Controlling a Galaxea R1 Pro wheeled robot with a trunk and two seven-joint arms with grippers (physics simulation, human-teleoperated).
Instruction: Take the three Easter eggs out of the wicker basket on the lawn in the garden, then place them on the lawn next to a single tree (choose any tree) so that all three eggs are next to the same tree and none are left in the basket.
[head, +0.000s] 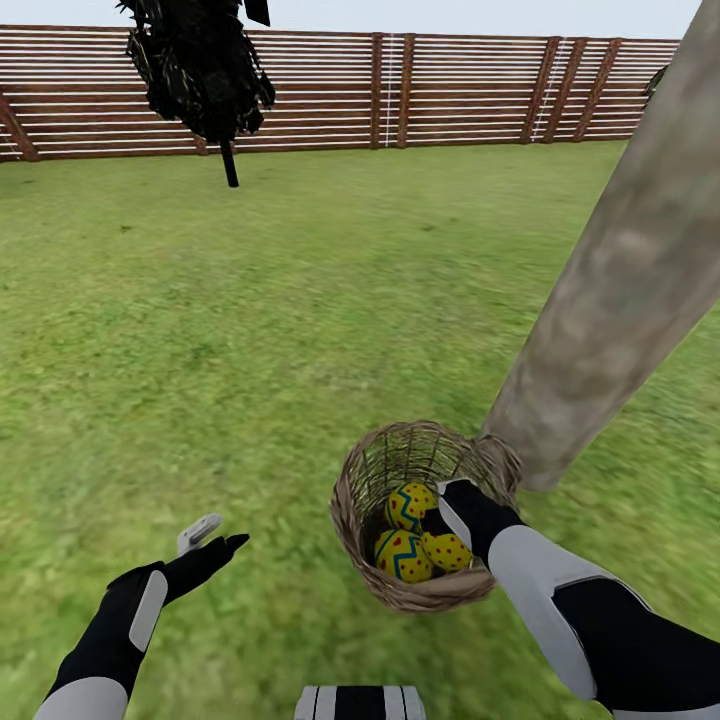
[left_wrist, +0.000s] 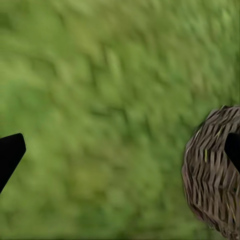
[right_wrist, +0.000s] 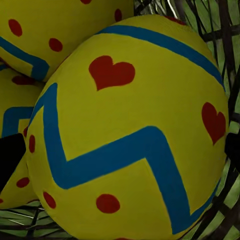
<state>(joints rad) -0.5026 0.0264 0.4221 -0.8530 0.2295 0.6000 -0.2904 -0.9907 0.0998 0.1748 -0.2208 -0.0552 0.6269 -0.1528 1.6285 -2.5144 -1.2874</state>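
The wicker basket (head: 352, 500) stands on the lawn (head: 250, 330) right at the foot of the pale mottled tree (head: 620, 270), its rim touching the trunk. Three yellow Easter eggs lie in it: one at the back (head: 408, 503), one at the front left (head: 401, 556) and one at the front right (head: 449, 551). My right gripper (head: 440, 512) reaches down into the basket and is open, with one egg (right_wrist: 130, 125) close up between its fingertips (right_wrist: 10, 160). My left gripper (head: 215, 538) hovers open over the grass, left of the basket (left_wrist: 212, 175).
A brown slat fence (head: 400, 90) closes the far side of the garden. A dark, thin-trunked tree (head: 200, 70) stands at the back left. Open grass stretches left of and beyond the basket.
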